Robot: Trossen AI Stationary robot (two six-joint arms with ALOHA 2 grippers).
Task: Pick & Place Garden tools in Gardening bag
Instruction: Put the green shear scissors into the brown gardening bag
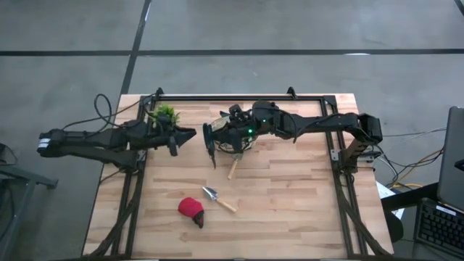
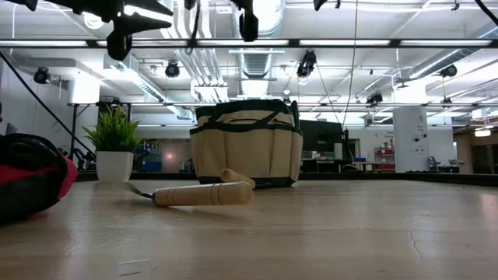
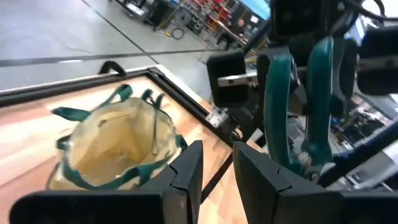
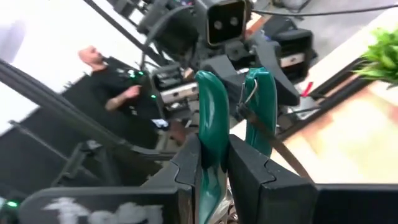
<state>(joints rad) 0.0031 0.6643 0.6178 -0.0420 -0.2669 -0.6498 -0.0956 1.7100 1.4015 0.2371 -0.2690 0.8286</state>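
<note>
A small green potted plant [image 1: 166, 114] stands at the far left of the desk [image 1: 290, 210], and just beside it hangs the left claw [image 1: 174, 145], its fingers slightly parted and holding nothing, as the left wrist view shows. To its right the right claw [image 4: 214, 163] is clamped on a green-handled pruner [image 4: 214, 118], carried in the air just above the gardening bag [image 3: 118, 146]. Nearer the front of the desk, 1 wooden-handled trowel [image 1: 233, 168] lies just beside the bag, a second trowel [image 1: 218, 199] lies further forward, and the red rounded item [image 1: 192, 209] sits just left of it. By these pictures the task looks early to midway: 1 pruner is in hand and not yet released, at least 2 tools are left on the desk, and the left wrist view into the bag's mouth shows pale lining and no clear tool inside, though not its whole floor. The high view hides the bag under the right arm; the low view shows it upright behind a trowel handle [image 2: 204, 194], with the plant to its left. Both wrist views show the grip on the pruner, and only the right one shows a person [image 4: 118, 84] in the room beyond the desk.
</note>
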